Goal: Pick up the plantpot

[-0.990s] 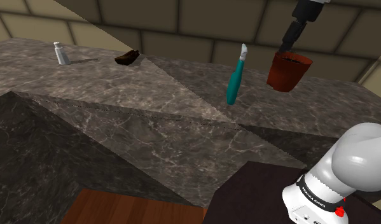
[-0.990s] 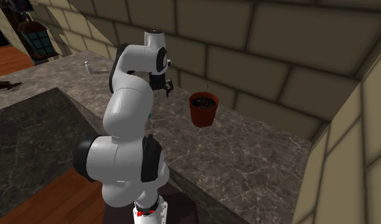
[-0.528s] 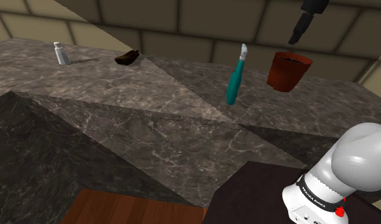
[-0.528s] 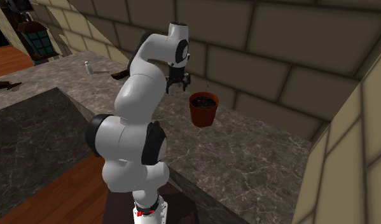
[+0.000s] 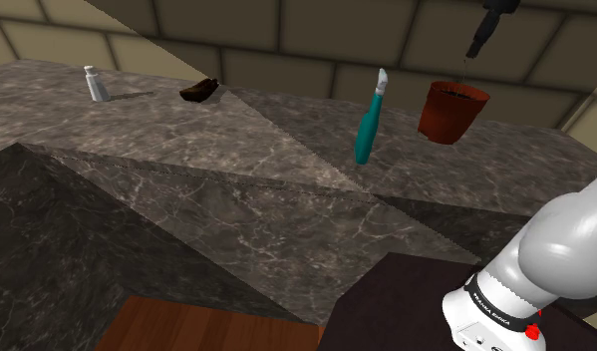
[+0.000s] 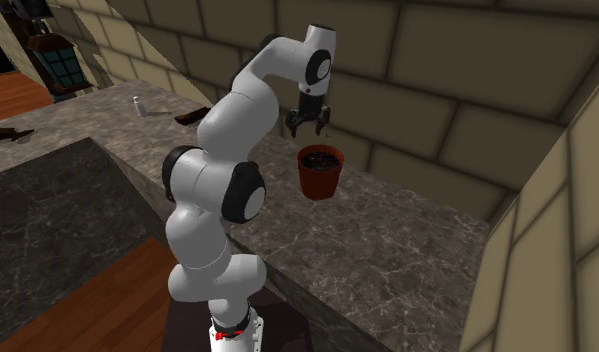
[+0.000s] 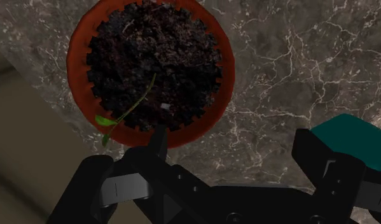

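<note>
The plantpot point(image 5: 451, 112) is a red-brown pot filled with dark soil, standing upright on the dark marble counter point(image 5: 246, 189) near the tiled back wall. A thin green sprout stands up out of its soil point(image 7: 151, 63). My black gripper point(image 6: 309, 127) hangs open just above the pot point(image 6: 319, 172), toward its wall-side rim, and touches nothing. In the wrist view the pot lies ahead and to the left of the gripper's middle, and the fingers point(image 7: 325, 168) stand wide apart with nothing between them. The shoulder view catches the gripper point(image 5: 475, 45) at the top edge, over the pot.
A teal bottle-shaped thing point(image 5: 369, 120) with a pale tip stands just to the shoulder view's left of the pot; its teal body point(image 7: 351, 137) is beside one finger. Farther left are a dark brown object point(image 5: 199, 91) and a small shaker point(image 5: 95, 84).
The arm has swung over, carrying the gripper from beside the pot's rim to above the pot and a little higher. The pot has not moved.
</note>
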Controlling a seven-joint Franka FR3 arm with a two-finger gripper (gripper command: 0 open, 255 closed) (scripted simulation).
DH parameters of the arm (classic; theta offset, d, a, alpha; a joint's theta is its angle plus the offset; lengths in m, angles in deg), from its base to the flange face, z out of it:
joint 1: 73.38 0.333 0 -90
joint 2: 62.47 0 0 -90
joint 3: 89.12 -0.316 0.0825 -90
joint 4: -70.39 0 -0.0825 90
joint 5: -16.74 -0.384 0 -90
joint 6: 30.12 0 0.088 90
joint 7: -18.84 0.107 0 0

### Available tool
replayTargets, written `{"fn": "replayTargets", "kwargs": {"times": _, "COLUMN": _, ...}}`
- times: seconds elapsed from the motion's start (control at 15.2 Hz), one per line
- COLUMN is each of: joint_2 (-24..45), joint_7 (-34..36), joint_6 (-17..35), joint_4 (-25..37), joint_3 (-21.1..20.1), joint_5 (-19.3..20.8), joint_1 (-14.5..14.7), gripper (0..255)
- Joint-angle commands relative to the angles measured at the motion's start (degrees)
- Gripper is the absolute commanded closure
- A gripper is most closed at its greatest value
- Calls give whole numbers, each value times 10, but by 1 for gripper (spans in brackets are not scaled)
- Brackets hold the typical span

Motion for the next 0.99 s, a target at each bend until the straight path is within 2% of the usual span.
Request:
{"fn": "replayTargets", "kwargs": {"times": 0.0, "joint_2": 54, "joint_7": -47, "joint_6": -23, "joint_4": 57, "joint_3": 33, "joint_5": -30, "joint_1": -11, "gripper": 0}}
{"fn": "replayTargets", "kwargs": {"times": 0.2, "joint_2": 163, "joint_7": -124, "joint_6": -72, "joint_4": 171, "joint_3": 78, "joint_5": -101, "joint_1": -57, "gripper": 0}}
{"fn": "replayTargets", "kwargs": {"times": 0.33, "joint_2": 244, "joint_7": -169, "joint_6": -119, "joint_4": 268, "joint_3": 92, "joint_5": -160, "joint_1": -117, "gripper": 0}}
{"fn": "replayTargets", "kwargs": {"times": 0.79, "joint_2": 196, "joint_7": -159, "joint_6": -40, "joint_4": 154, "joint_3": 82, "joint_5": -120, "joint_1": -81, "gripper": 0}}
{"fn": "replayTargets", "kwargs": {"times": 0.92, "joint_2": 193, "joint_7": -159, "joint_6": -34, "joint_4": 146, "joint_3": 82, "joint_5": -118, "joint_1": -79, "gripper": 0}}
